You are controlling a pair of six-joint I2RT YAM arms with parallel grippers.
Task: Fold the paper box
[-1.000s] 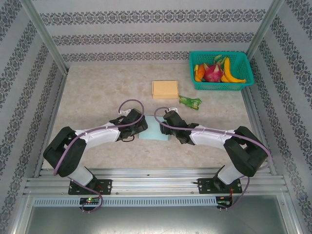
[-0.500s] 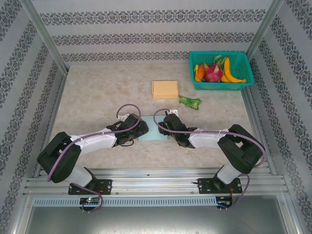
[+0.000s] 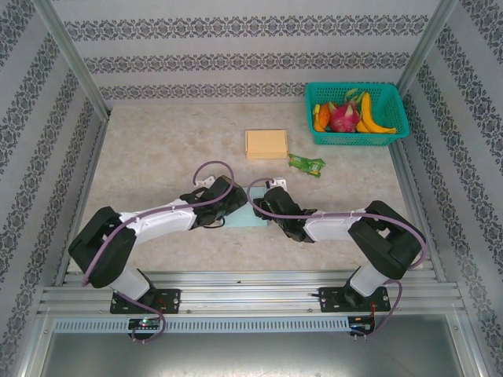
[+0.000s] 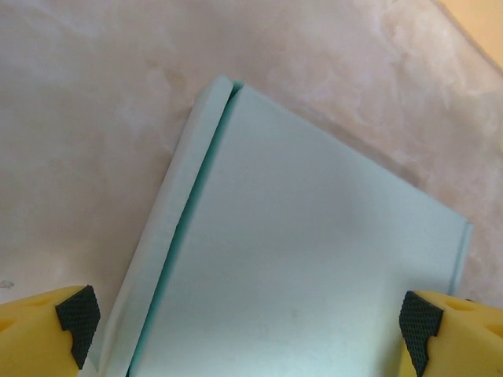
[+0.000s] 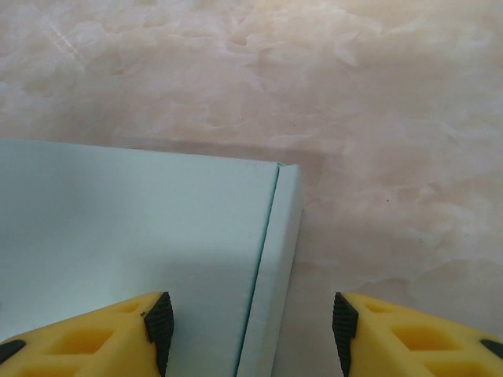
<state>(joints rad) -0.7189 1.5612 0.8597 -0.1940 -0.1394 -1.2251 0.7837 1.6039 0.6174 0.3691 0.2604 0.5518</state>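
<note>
The pale teal paper box point(image 3: 250, 215) lies flat on the marble table, between my two grippers. My left gripper point(image 3: 227, 201) hovers over its left part, open wide. In the left wrist view the box point(image 4: 314, 251) spans the gap between the black pads point(image 4: 77, 314), with a narrow folded flap point(image 4: 169, 236) along its left edge. My right gripper point(image 3: 275, 207) is open over the right edge. In the right wrist view its fingers point(image 5: 160, 322) straddle the box's narrow right flap point(image 5: 279, 259), one pad over the box panel point(image 5: 134, 228) and the other over bare table.
A tan flat box point(image 3: 266, 144) and a green packet point(image 3: 306, 164) lie farther back. A green basket point(image 3: 397, 129) of fruit stands at the back right. Metal frame rails run along both table sides.
My left gripper has shifted right and slightly back, further over the teal box. The right gripper has barely moved.
</note>
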